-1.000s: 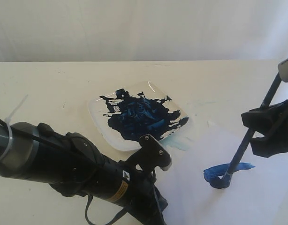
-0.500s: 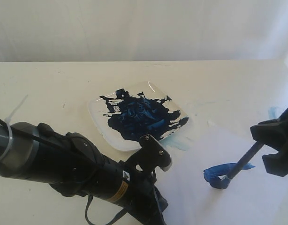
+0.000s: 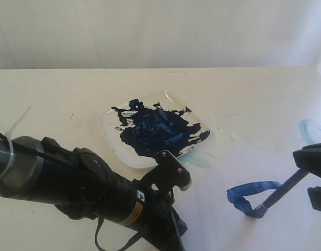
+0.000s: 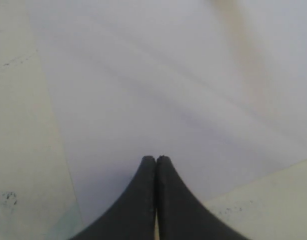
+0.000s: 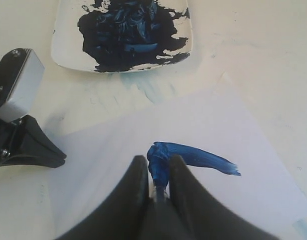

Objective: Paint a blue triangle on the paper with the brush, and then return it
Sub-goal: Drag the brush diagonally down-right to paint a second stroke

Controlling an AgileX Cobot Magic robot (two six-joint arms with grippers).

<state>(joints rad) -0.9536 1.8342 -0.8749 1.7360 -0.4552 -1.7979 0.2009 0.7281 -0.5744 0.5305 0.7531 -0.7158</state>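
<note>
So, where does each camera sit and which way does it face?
Exterior: off the arms, looking down at plate, paper, brush; left arm, right end effector show.
Left wrist: on left arm, facing down at paper; shut left end effector shows.
Right wrist: on the other arm, facing blue stroke; right end effector gripping brush shows.
Shared: exterior and right wrist both see plate.

The right gripper [image 3: 313, 177] is cut off by the exterior view's right edge, along with the upper handle of the brush [image 3: 279, 191]. The left arm [image 3: 71, 183] covers part of the paper [image 3: 218, 219]. From the right wrist, the jaws hide most of the brush, and the plate [image 5: 61, 50] is cropped.
</note>
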